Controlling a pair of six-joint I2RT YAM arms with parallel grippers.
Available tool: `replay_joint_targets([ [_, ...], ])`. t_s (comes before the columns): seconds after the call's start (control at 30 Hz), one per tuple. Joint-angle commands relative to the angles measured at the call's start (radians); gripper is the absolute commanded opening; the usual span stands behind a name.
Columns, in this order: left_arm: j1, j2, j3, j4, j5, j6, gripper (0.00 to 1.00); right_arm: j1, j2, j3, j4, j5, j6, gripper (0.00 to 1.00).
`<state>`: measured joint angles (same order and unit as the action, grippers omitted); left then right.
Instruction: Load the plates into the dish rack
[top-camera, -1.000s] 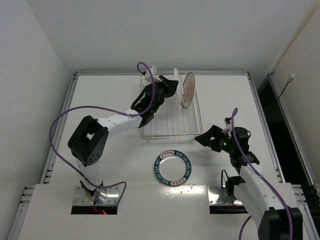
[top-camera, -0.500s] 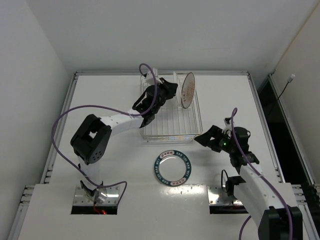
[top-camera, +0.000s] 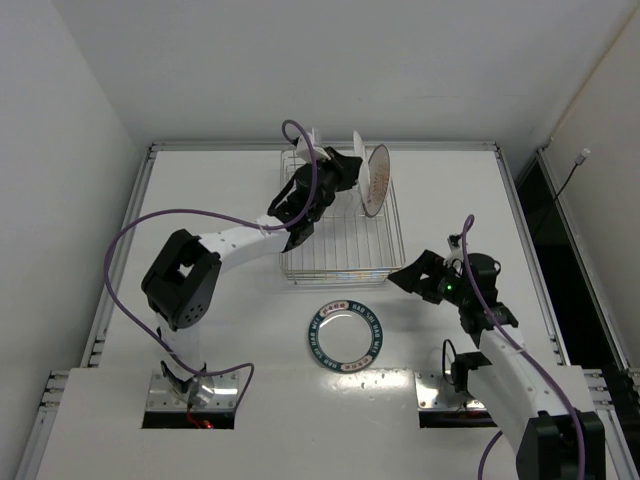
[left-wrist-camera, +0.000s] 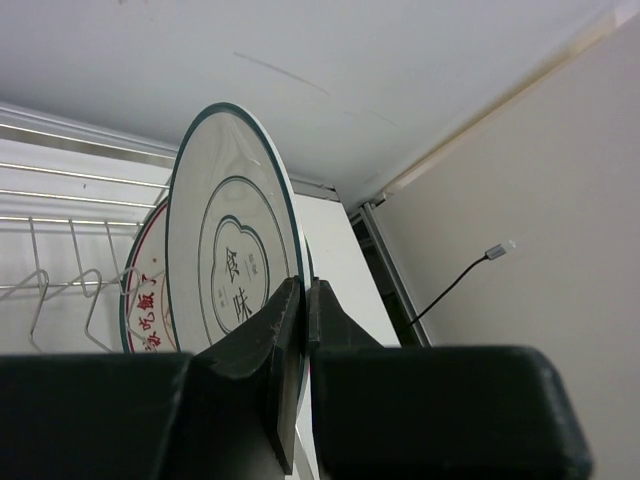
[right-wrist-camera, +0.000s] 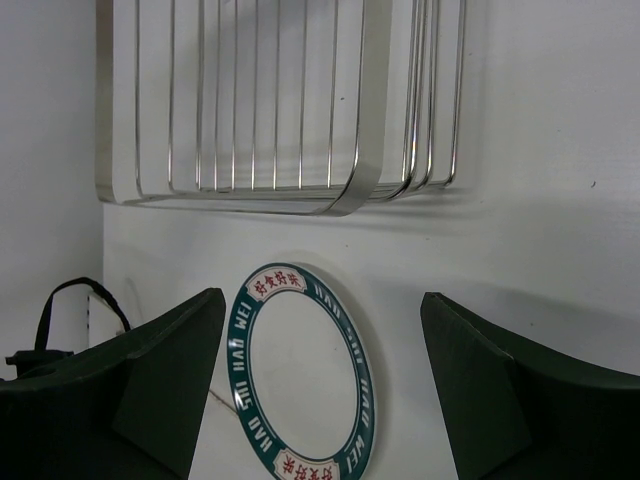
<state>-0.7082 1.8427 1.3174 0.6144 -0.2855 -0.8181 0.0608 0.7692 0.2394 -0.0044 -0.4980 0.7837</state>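
Over the far end of the rectangular silver wire dish rack (top-camera: 340, 268): left gripper (left-wrist-camera: 303, 298) clamped on the lower rim of a small whitish round plate (left-wrist-camera: 232, 262) with thin teal rings, held upright on edge. Just beside it, a second round plate (top-camera: 378, 181) with orange-red markings already stands among the prongs. A dark-teal-rimmed round plate (top-camera: 345, 333) lies flat on the white table (top-camera: 200, 180), near the rack's front edge. Right gripper (top-camera: 412, 276) hovers near it, fingers wide apart, nothing held.

Step in hand, by my reading: seating the held plate. Keep it vertical and parallel to its neighbour. Lower its edge between two prongs. Release only once the wires bear it. Avoid knocking the standing plate.
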Motion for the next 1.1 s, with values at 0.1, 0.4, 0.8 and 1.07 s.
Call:
replay_joint_targets([
  [0.1, -0.008, -0.039, 0.008, 0.074, -0.023, 0.011, 0.0, -0.006, 0.001, -0.002, 0.055, -0.011, -0.003, 0.77],
  [0.4, -0.008, 0.024, -0.024, 0.056, -0.023, -0.021, 0.0, -0.006, 0.001, -0.002, 0.055, -0.011, -0.003, 0.77],
  [0.8, -0.008, 0.073, 0.02, -0.001, -0.001, -0.021, 0.0, -0.033, 0.01, -0.002, 0.064, -0.042, -0.003, 0.77],
  [1.07, -0.008, 0.118, 0.083, -0.105, 0.043, -0.021, 0.26, -0.062, 0.019, -0.02, 0.083, -0.071, -0.003, 0.77],
])
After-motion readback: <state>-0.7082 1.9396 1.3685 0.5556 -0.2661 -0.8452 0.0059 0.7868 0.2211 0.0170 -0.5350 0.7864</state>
